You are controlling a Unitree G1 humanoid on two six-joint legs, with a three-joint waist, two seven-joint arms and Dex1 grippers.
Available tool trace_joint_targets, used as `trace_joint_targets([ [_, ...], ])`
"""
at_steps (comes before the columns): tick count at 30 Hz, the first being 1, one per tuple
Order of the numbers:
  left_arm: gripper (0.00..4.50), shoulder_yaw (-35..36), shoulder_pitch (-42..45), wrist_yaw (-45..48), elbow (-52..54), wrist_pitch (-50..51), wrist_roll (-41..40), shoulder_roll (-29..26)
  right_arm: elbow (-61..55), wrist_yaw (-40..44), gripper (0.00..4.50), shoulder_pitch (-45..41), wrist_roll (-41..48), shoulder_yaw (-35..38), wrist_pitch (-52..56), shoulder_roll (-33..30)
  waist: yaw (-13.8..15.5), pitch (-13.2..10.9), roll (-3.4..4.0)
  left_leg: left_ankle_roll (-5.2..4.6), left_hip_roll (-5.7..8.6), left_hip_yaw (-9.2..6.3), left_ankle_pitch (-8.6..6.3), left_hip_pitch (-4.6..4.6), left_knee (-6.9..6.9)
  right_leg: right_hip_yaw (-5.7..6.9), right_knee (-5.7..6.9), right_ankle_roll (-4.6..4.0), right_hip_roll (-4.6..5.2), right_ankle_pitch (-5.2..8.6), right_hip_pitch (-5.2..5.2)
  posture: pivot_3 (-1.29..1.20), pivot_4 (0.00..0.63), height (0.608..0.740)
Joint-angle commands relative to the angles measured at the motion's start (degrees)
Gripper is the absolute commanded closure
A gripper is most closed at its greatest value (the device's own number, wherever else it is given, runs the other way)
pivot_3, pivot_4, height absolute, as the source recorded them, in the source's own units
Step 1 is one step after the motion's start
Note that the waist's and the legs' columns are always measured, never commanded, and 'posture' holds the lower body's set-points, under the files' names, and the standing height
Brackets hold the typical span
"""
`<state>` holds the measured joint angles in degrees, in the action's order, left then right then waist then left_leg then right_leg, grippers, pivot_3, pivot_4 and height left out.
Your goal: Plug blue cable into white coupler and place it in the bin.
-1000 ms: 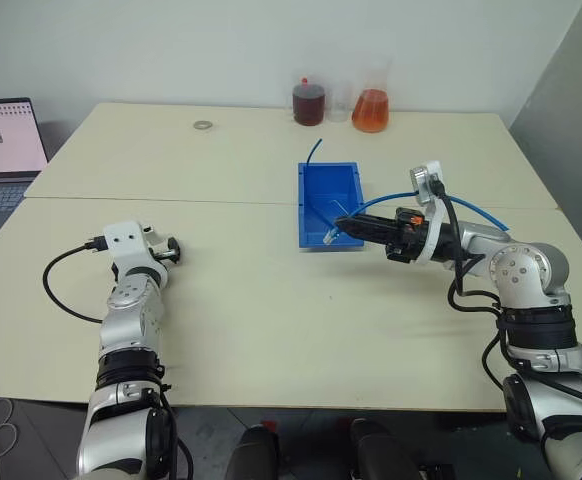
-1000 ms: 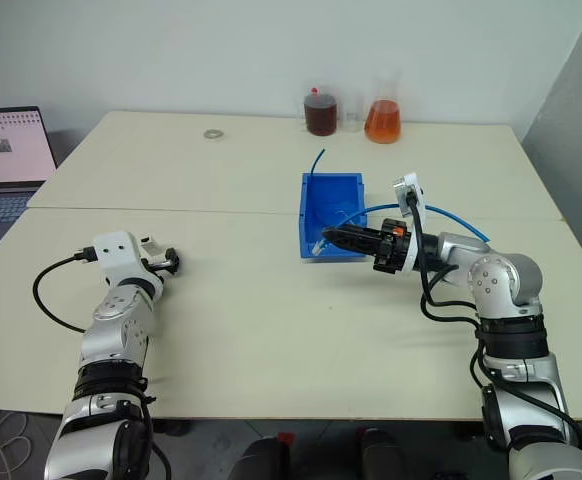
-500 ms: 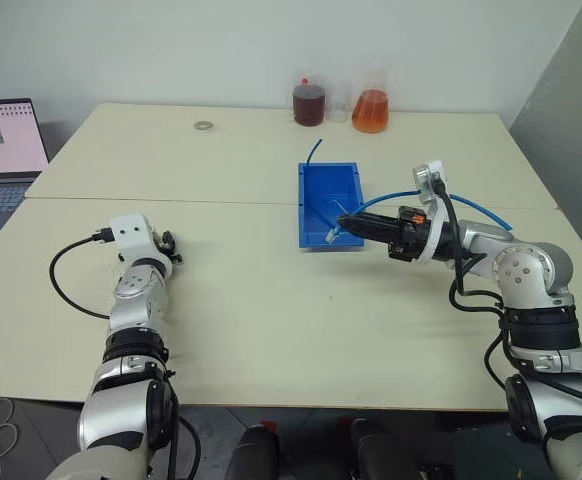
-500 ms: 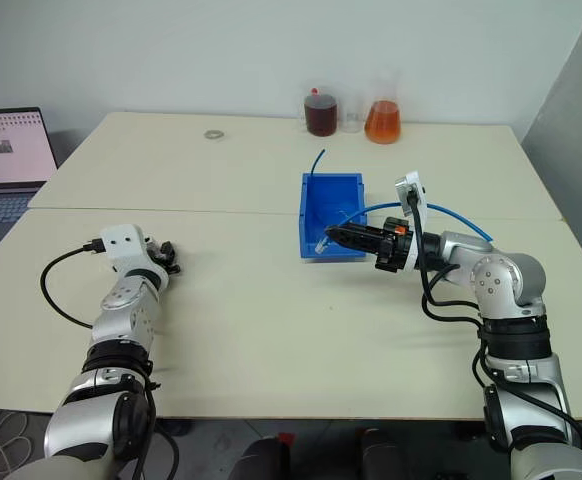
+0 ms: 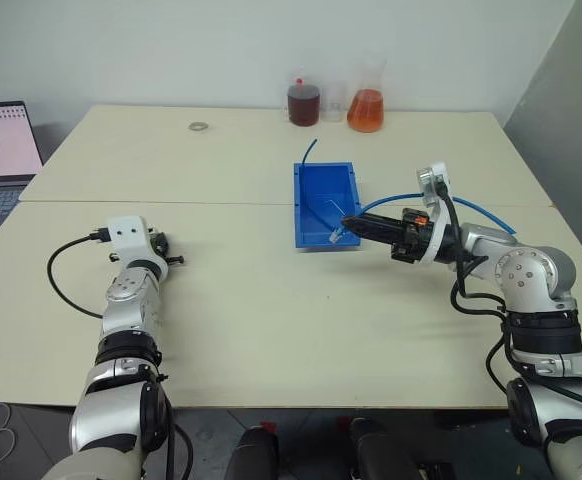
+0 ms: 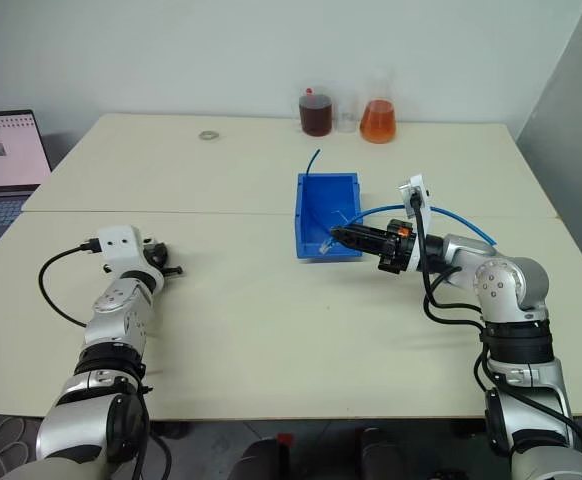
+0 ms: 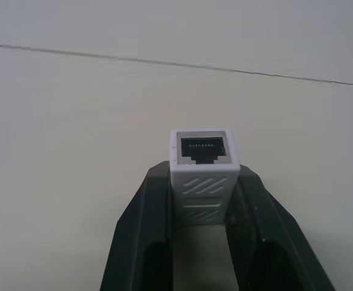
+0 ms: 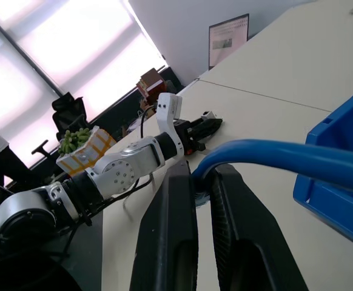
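From the left eye view, the small bright-blue plastic bin (image 5: 325,205) stands near the middle of the pale bench (image 5: 271,300). The right end effector (image 5: 349,223) hangs at the bin's near right corner, pinching the thin blue cable (image 5: 471,209) close to its small pale plug (image 5: 331,238), which sits over the bin's near end. I think it is held there so that the plug points free toward the other arm. The cable runs away to the right of the bin. The left end effector (image 5: 170,252) is far to the left of the bin, low over the bench.

The right eye view gives the same arrangement. Behind the bin stand a dark brown bottle (image 6: 314,112) and an orange flask (image 6: 378,118); a small metal ring (image 6: 208,134) lies behind and left of the bin, and a laptop (image 6: 1,165) further left. A short blue wire stub (image 6: 314,160) rises at the bin's far wall. Nothing lies between the two arms.

In the left wrist view, the fingers (image 7: 141,242) are pressed on the tiny white boxy coupler (image 7: 204,173), its dark socket facing outward, ready to receive a plug.

In the right wrist view, the fingers (image 8: 170,242) pinch the cable beside the bin's wall, and the left arm is seen beyond. The plugging is not yet done.
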<state>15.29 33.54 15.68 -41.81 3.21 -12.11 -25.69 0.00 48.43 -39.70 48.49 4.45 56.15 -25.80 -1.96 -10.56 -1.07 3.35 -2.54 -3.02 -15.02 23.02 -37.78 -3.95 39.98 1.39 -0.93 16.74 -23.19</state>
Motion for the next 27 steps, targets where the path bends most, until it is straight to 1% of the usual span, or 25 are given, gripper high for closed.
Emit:
trace_joint_targets([
  [1,3.72,-10.9,-9.1,24.3,20.2,2.4,-2.2,-5.6,-3.1,0.7,4.43,0.0,1.2,1.4,0.0,-1.2,0.0,0.0,0.0,0.02,0.0,0.03,0.0,0.02,0.03,-0.02,-0.02,0.0,0.01,0.0,-0.01,0.0,0.15,0.74],
  [3,3.72,-16.7,-15.3,35.9,30.3,2.6,-2.7,-10.5,-3.0,1.2,4.43,0.0,0.9,1.2,-0.1,-1.6,-0.1,0.0,0.01,0.1,-0.01,0.03,-0.01,0.03,0.05,-0.02,-0.06,-0.02,0.02,0.01,-0.03,0.0,0.15,0.74],
  [4,3.72,-18.3,-17.2,39.3,33.5,2.8,-2.9,-12.2,-3.0,1.4,4.43,0.0,0.9,1.1,-0.1,-1.8,-0.1,0.0,0.02,0.11,-0.02,0.07,-0.02,0.02,0.11,-0.06,-0.1,-0.04,0.02,0.02,-0.05,0.0,0.15,0.74],
  [6,3.72,-21.1,-18.8,44.7,38.2,3.4,-4.4,-13.5,-2.8,1.9,4.43,-0.2,0.6,0.5,-0.4,-1.9,0.0,-0.1,0.08,0.07,-0.02,0.09,-0.04,-0.03,0.21,-0.08,-0.12,-0.08,0.03,0.04,-0.05,0.0,0.15,0.74],
  [8,3.72,-23.9,-19.0,48.4,40.1,2.2,-4.6,-12.7,-3.1,2.3,4.43,-0.4,0.1,-0.5,-0.7,-1.8,0.2,-0.1,0.12,0.05,-0.03,0.08,-0.04,-0.05,0.22,-0.06,-0.1,-0.08,0.01,0.06,-0.05,0.0,0.15,0.74],
  [12,3.72,-28.5,-15.6,50.6,35.0,-3.2,-0.9,-8.2,-4.7,4.1,4.43,-0.1,-2.3,-4.4,-2.5,-2.2,0.1,-0.1,0.11,0.03,-0.02,0.09,-0.04,-0.05,0.17,-0.06,-0.09,-0.05,-0.03,0.06,-0.03,0.0,0.15,0.74],
  [16,3.72,-31.5,-12.2,52.8,27.1,-8.2,2.3,-4.9,-7.7,8.4,4.43,2.7,-9.8,-12.0,-8.6,-5.7,0.1,-0.1,0.11,0.02,-0.02,0.06,-0.05,-0.02,0.1,-0.04,-0.1,-0.05,-0.07,0.06,-0.03,0.0,0.15,0.74],
  [21,3.72,-33.0,-9.5,55.1,20.6,-11.8,4.1,-2.9,-9.4,10.0,4.43,4.6,-16.2,-16.8,-14.9,-6.8,0.2,-0.1,0.12,0.01,0.0,0.08,-0.06,-0.02,0.03,-0.07,-0.1,-0.05,-0.04,0.06,0.0,0.0,0.15,0.74],
  [27,3.72,-33.0,-6.4,55.5,16.4,-11.4,4.3,0.3,-10.4,9.7,4.43,5.5,-23.2,-21.7,-21.5,-5.5,0.4,-0.1,0.13,0.01,0.04,0.04,-0.05,-0.03,-0.14,-0.06,-0.08,0.12,-0.03,0.0,0.1,0.0,0.15,0.74],
])
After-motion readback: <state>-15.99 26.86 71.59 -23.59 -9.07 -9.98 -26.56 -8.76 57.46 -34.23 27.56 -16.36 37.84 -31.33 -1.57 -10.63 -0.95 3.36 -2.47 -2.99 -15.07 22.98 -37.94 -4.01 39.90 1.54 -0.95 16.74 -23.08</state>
